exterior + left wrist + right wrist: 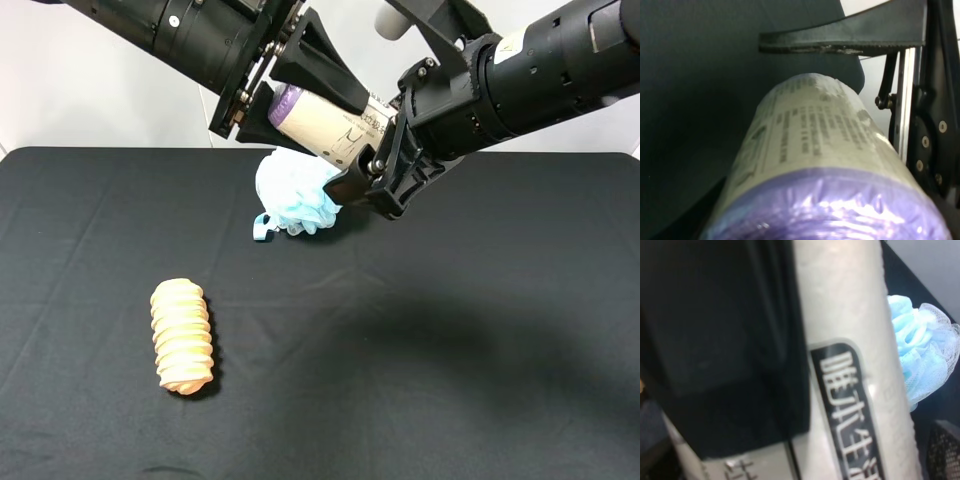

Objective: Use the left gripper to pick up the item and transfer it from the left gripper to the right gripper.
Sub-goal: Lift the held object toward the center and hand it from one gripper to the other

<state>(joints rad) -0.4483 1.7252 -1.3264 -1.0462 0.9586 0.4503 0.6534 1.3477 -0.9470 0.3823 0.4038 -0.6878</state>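
The item (330,125), a cream-labelled roll with a purple end, hangs in mid-air above the back of the table between both claws. My left gripper (320,110) reaches around its purple end. In the left wrist view the item (815,150) fills the frame, and a dark gap shows between it and the upper finger (840,37), so the jaws stand apart from it. My right gripper (362,145) is shut on the other end. In the right wrist view a black finger (725,340) lies pressed against the item (840,315).
A fluffy light-blue pouf (295,195) lies on the black table (450,350) right under the grippers and also shows in the right wrist view (920,340). A ridged orange loaf (182,335) lies at the front left.
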